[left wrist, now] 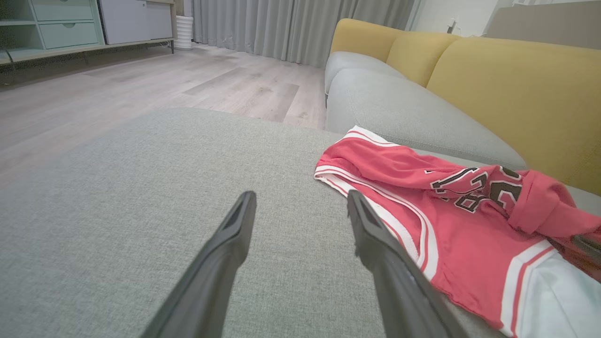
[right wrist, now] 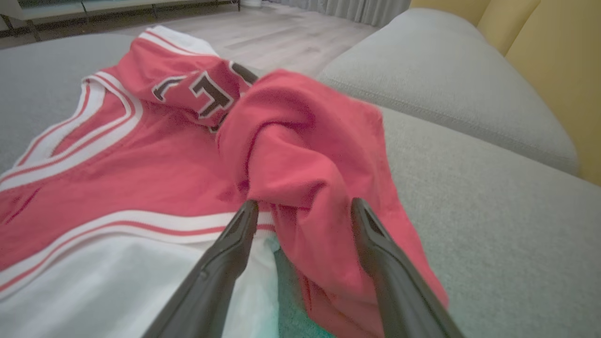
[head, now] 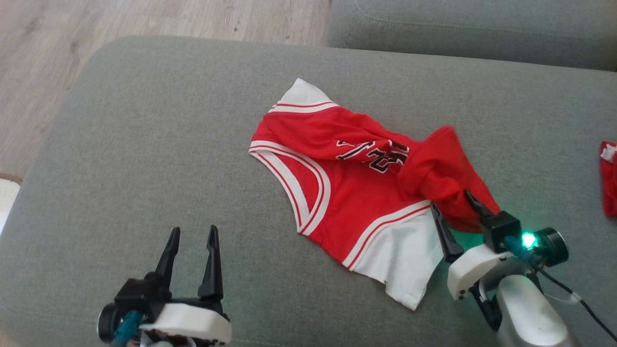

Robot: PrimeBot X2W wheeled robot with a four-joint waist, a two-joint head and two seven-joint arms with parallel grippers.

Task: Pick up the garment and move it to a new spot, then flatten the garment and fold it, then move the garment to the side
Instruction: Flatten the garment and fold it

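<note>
The garment [head: 356, 193] is a red jersey with white trim and black numbers, lying crumpled on the grey cushion [head: 168, 144]. Its right part is bunched into a red fold [head: 438, 164]. My right gripper [head: 453, 206] stands open at that fold's near edge, with red cloth [right wrist: 300, 188] lying loose between its spread fingers [right wrist: 235, 244]. My left gripper [head: 193, 231] is open and empty over bare cushion, to the left of the garment [left wrist: 469, 234], with its fingers [left wrist: 235, 234] pointing across the cushion.
A second red item [head: 608, 178] lies at the far right edge of the cushion. A grey sofa seat [head: 458, 29] with yellow backrests [left wrist: 516, 84] lies beyond. Wood floor [head: 144, 19] runs past the cushion's far left edge.
</note>
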